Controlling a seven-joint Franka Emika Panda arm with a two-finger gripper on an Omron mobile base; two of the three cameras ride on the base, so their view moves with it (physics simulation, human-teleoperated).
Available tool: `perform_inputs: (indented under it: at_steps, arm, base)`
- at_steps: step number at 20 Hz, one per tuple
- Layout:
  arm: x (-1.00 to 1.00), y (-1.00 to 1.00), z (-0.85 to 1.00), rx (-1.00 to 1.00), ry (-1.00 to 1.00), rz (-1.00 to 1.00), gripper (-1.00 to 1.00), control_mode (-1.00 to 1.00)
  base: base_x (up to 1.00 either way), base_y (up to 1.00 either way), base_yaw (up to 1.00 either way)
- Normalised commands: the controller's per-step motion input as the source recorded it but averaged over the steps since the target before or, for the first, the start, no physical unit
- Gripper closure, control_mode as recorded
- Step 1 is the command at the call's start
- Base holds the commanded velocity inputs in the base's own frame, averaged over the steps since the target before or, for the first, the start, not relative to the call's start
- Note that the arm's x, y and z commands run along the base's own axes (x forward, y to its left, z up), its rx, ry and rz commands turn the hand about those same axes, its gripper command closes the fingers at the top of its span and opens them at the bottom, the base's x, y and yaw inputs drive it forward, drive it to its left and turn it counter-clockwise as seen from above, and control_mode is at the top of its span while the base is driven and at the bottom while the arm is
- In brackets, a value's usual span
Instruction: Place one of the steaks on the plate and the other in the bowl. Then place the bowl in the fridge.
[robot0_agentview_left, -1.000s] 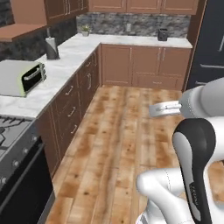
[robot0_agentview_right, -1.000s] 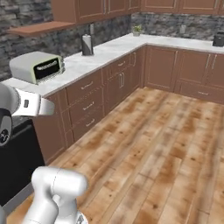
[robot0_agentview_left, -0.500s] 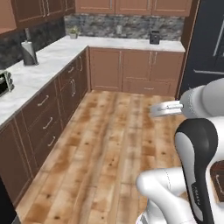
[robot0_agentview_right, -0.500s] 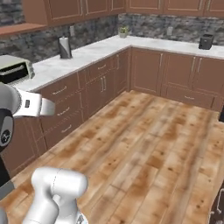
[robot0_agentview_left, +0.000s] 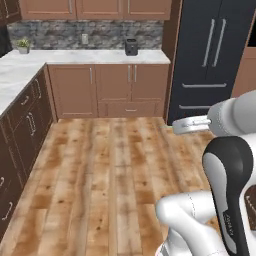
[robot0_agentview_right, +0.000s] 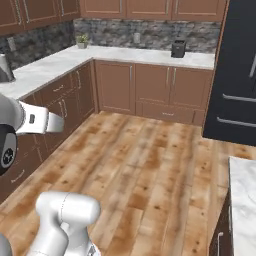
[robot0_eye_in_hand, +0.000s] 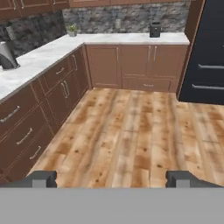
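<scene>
The fridge (robot0_agentview_left: 210, 65) is tall and black, with long grey handles and both doors shut. It stands at the right end of the back cabinets and also shows in the right base view (robot0_agentview_right: 240, 75) and the hand view (robot0_eye_in_hand: 208, 52). My gripper (robot0_eye_in_hand: 111, 178) hangs over the wooden floor with nothing between its fingers, which stand wide open. In the left base view the gripper (robot0_agentview_left: 179, 126) points left, well short of the fridge. The steaks, the plate and the bowl are out of view.
Brown cabinets under an L-shaped marble counter (robot0_agentview_left: 75, 57) run along the back and left walls. On the counter stand a small dark appliance (robot0_agentview_left: 131, 47) and a potted plant (robot0_agentview_left: 23, 45). A pale counter corner (robot0_agentview_right: 243, 190) lies at the right. Wooden floor (robot0_agentview_left: 105, 170) stretches ahead.
The whole picture has swung as the base turned right: the toaster and stove slid out on the left and the fridge came in on the right. The gripper stays open.
</scene>
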Motion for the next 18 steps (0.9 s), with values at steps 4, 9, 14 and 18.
perform_inputs:
  at_steps: [4,9,14,18]
  arm:
    - [0.00,0.00,0.00,0.00,0.00,0.00,-1.00,1.00]
    - [0.00,0.00,0.00,0.00,0.00,0.00,-1.00,1.00]
    - [0.00,0.00,0.00,0.00,0.00,0.00,-1.00,1.00]
    - [0.00,0.00,0.00,0.00,0.00,0.00,-1.00,1.00]
  base:
    - [1.00,0.41,-0.33]
    - [1.00,0.09,-0.16]
    - [1.00,-0.25,-0.02]
    - [1.00,-0.03,0.00]
